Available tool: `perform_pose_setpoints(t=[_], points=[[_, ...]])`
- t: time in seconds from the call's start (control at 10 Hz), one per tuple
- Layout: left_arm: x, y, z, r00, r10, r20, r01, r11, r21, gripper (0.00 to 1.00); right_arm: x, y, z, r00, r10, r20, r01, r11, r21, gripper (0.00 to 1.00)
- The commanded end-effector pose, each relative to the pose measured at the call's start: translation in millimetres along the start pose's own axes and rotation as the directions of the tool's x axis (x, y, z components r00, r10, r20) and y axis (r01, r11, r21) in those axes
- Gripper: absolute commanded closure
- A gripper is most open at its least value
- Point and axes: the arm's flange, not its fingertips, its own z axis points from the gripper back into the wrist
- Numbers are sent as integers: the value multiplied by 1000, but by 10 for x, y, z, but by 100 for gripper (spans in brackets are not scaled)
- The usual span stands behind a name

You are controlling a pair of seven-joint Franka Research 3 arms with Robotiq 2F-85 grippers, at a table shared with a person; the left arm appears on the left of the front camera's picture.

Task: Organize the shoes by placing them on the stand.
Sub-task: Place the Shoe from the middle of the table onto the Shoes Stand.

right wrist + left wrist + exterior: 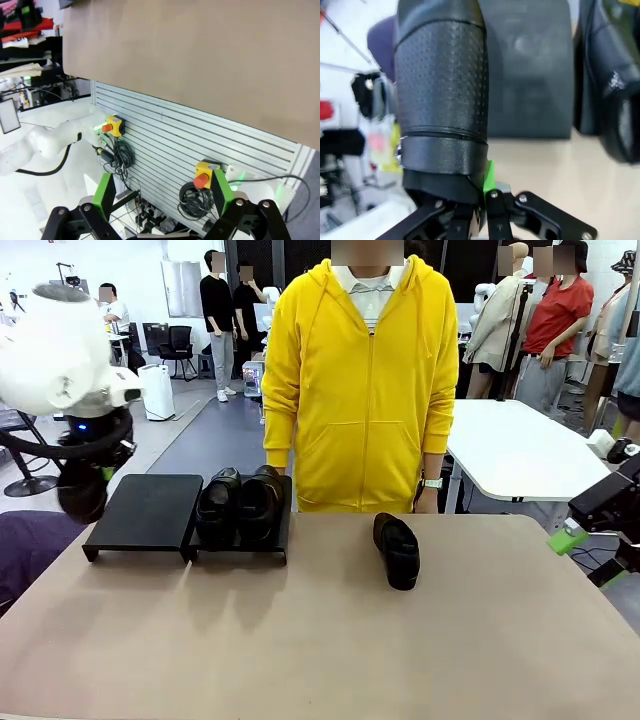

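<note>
Now left fingers [489, 175] clamp shoe [440, 90] near stand's [150, 508] bare left edge.

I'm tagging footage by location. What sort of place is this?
Probably a robotics lab or open workshop: a white robot arm at the table, red emergency-stop buttons on a slotted aluminium frame, and another white table with people standing behind.

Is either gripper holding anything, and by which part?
Left gripper holds a black shoe by one end; toe or heel unclear. Right gripper holds nothing.
</note>
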Motion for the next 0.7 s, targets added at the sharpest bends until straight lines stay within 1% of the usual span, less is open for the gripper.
perform_pose_setpoints(t=[0.0, 0.1, 0.2, 0.3, 0.4, 0.6], points=[[235, -9, -232, 991, -20, 133, 18, 1000, 13, 100, 17, -12, 36, 1000, 23, -6, -23, 1000, 8, 0], [268, -57, -328, 988, 38, 148, -43, 999, 30, 100, 17, -12, 36, 1000, 23, -6, -23, 1000, 8, 0], [273, -101, -411, 985, 93, 142, -94, 996, 3, 100, 17, -12, 36, 1000, 23, -6, -23, 1000, 8, 0], [250, -128, -487, 984, 116, 136, -115, 993, -17, 100, 17, -12, 36, 1000, 23, -6, -23, 1000, 8, 0], [227, -155, -581, 986, 124, 113, -123, 992, -13, 100, 17, -12, 36, 1000, 23, -6, -23, 1000, 8, 0], [208, -212, -727, 991, 113, 77, -113, 994, -10, 100, 17, -12, 36, 1000, 23, -6, -23, 1000, 8, 0]])
